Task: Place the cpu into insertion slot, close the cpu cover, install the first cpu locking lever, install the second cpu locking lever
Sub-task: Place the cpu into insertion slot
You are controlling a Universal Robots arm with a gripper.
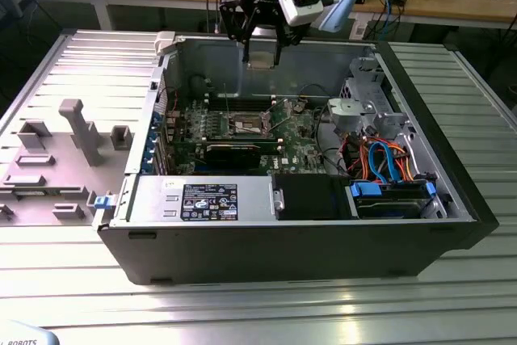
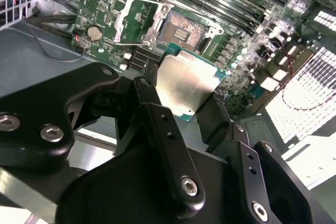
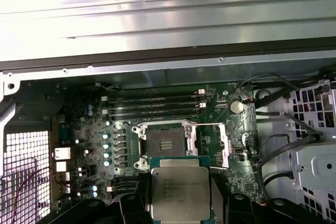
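One tool (image 1: 261, 54) hung above the open computer case (image 1: 291, 240), its two black metal fingers (image 2: 160, 124) clamped on opposite edges of the single cpu (image 2: 186, 90). The cpu was a flat square with a dull, brushed silver-grey top and a thin green border, held clear of the board and not yet seated. In both wrist views it sat just in front of the one insertion slot (image 3: 164, 141), a dark square recess with a silvery rim on the green circuit board (image 3: 84, 129). The slot was uncovered. The cpu cover (image 3: 227, 145), a thin shiny metal frame with a large square window, was swung open beside the slot. One round silver coin battery (image 3: 237, 106) lay on the board near the cover. In the exterior view, a bundle of orange and blue cables (image 1: 388, 163) ran at the case's right end, and the case rested on a ribbed metal worktop (image 1: 242, 305).
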